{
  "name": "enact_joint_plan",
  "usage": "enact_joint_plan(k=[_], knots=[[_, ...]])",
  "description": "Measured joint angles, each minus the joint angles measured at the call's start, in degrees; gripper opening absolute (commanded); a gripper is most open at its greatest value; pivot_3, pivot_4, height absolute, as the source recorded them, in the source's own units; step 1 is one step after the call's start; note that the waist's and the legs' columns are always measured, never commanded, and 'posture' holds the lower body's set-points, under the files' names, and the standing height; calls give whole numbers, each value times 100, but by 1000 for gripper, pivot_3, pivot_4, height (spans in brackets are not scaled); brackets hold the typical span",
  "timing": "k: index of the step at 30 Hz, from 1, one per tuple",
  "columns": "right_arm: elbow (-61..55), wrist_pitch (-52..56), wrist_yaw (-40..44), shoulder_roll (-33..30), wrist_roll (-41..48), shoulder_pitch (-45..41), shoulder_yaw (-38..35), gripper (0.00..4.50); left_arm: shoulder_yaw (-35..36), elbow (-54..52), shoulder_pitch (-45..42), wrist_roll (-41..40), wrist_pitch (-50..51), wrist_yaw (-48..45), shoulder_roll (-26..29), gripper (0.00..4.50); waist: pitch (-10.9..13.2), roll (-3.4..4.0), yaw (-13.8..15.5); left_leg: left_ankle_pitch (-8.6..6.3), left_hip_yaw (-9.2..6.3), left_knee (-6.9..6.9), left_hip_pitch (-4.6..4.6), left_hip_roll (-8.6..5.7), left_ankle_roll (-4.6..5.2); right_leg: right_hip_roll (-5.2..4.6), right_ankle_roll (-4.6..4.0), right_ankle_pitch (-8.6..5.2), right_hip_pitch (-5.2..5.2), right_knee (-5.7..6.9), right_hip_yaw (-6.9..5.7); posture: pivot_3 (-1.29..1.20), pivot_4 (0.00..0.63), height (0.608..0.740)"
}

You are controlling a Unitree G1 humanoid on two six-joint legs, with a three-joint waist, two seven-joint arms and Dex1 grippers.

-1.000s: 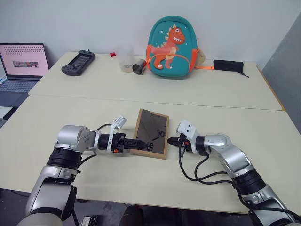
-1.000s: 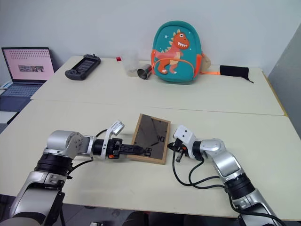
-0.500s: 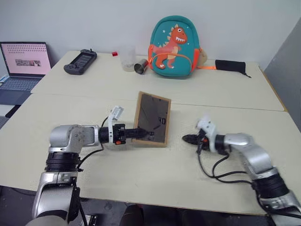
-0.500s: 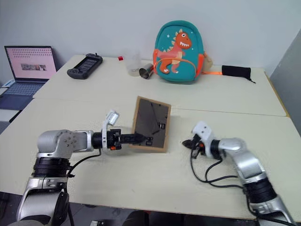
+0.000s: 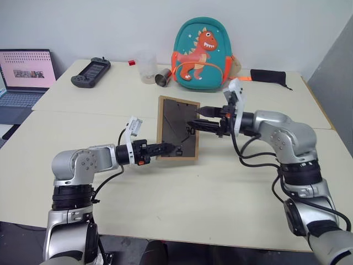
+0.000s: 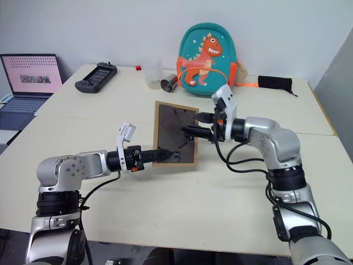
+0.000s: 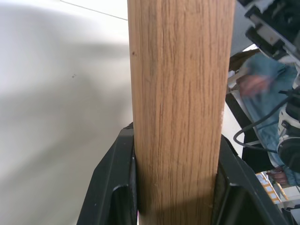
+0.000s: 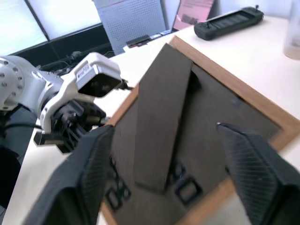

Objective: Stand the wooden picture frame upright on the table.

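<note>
On the big pale cream table [image 5: 182,193], I see the small light-wood picture frame [image 5: 177,128] raised nearly upright near the seam, its dark back panel facing me. My left gripper [image 5: 165,148] pinches its left edge low down; the left wrist view shows black fingers [image 7: 115,187] clamped on both faces of the wood. My right gripper [image 5: 199,117] is spread at the frame's right edge; its wrist view shows the fold-out stand [image 8: 159,117] between the fingers. Behind sits a teal dinosaur backpack [image 5: 203,54].
</note>
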Motion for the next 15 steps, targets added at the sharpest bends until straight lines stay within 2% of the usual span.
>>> enact_joint_plan(k=[3,8,15], knots=[[462,-328,48,233,-174,-102,221,4447,-2,-37,2,-44,5,80,-13,1298,0,0,-22,3,4,-4,-2,2,-6,0,0,0,-6,0,1,0,150,740],[523,-598,111,501,-222,-141,431,4447,-1,-41,2,-92,12,181,-12,1298,0,0,-30,6,3,-7,-2,3,-11,0,0,0,-6,0,-1,0,150,740],[211,-346,124,477,-136,-110,415,4447,59,-40,0,-252,106,278,-7,1298,1,1,-21,6,1,-4,-3,2,-10,-2,0,0,-6,1,-3,0,150,740]])
